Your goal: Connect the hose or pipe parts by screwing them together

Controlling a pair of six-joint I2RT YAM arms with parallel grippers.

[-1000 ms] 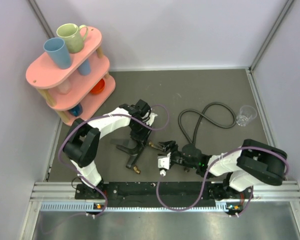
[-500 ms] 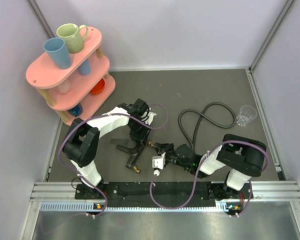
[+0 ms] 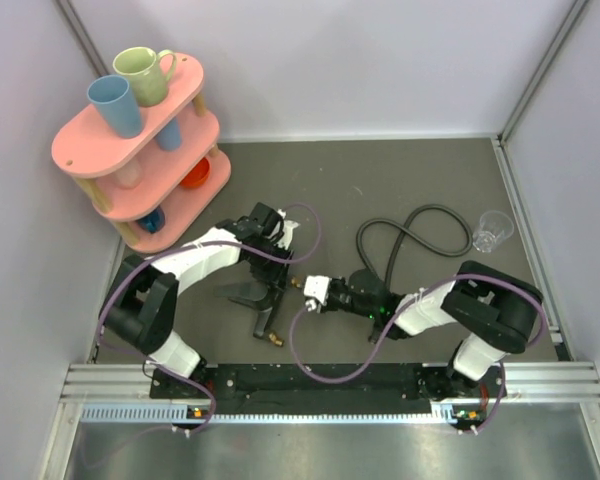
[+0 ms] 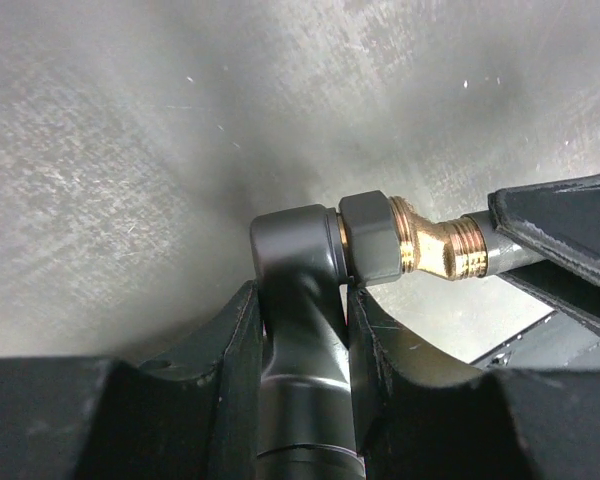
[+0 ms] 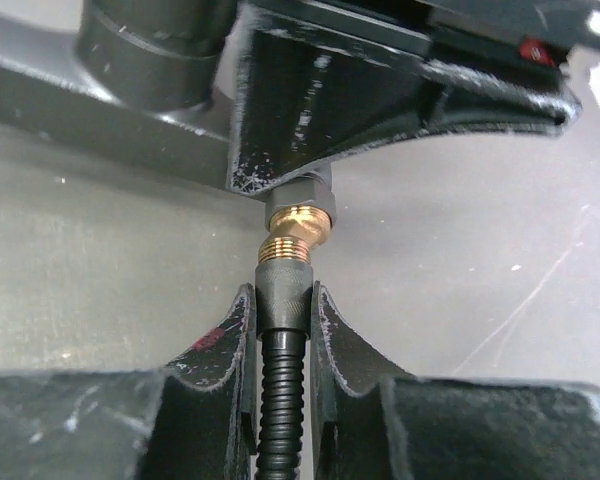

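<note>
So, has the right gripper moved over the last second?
Yes: the right gripper has shifted left, farther from the clear cup, up to the forked fitting.

The right claw has travelled leftward across the table, and its arm now lies stretched low and flat. Its jaws have narrowed from a wide gap to a clamp on the end collar of the long thin dark grey flexible rubber hose. That hose end now meets a brass thread of the short dark grey forked fitting held in the left claw, whose arm's elbow has swung outward to the left.
</note>
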